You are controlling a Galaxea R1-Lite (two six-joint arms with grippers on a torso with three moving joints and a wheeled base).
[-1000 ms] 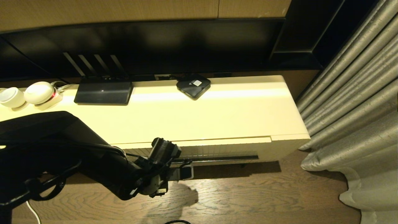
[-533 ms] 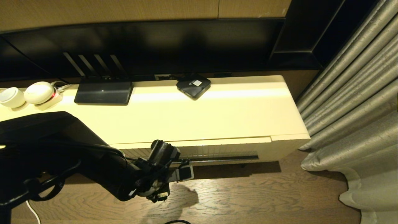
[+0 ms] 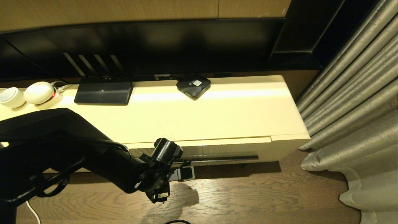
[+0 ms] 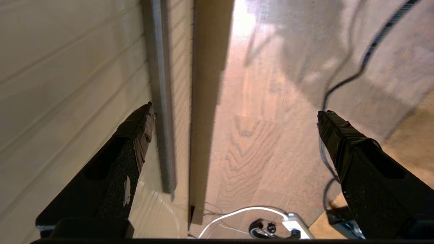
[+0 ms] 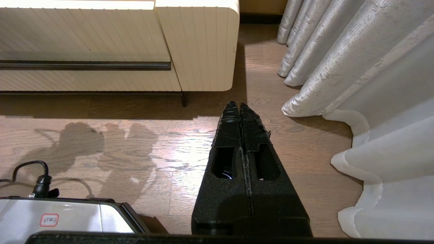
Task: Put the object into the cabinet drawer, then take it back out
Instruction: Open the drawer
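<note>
The object is out of view. The cabinet drawer [image 3: 217, 151] shows its cream ribbed front under the cabinet top, with the dark handle slot [image 3: 224, 158] along its lower edge. My left gripper [image 3: 183, 173] hangs low in front of the drawer's left part. In the left wrist view it [image 4: 235, 109] stands wide open and empty. One finger [image 4: 135, 135] lies against the ribbed front beside the handle slot [image 4: 159, 101], and the other finger [image 4: 342, 139] is out over the floor. My right gripper [image 5: 240, 105] is shut and empty, parked above the floor, with the drawer [image 5: 84, 34] ahead.
On the cabinet top sit a black router [image 3: 103, 92], a black square box [image 3: 193, 86] and white round devices [image 3: 39, 92]. Curtains [image 3: 351, 109] hang at the right. A power strip with cables [image 4: 295, 225] lies on the wood floor.
The left forearm has edged a little toward the cabinet and its wrist has turned slightly. The gripper stays open by the handle slot. The right arm is still.
</note>
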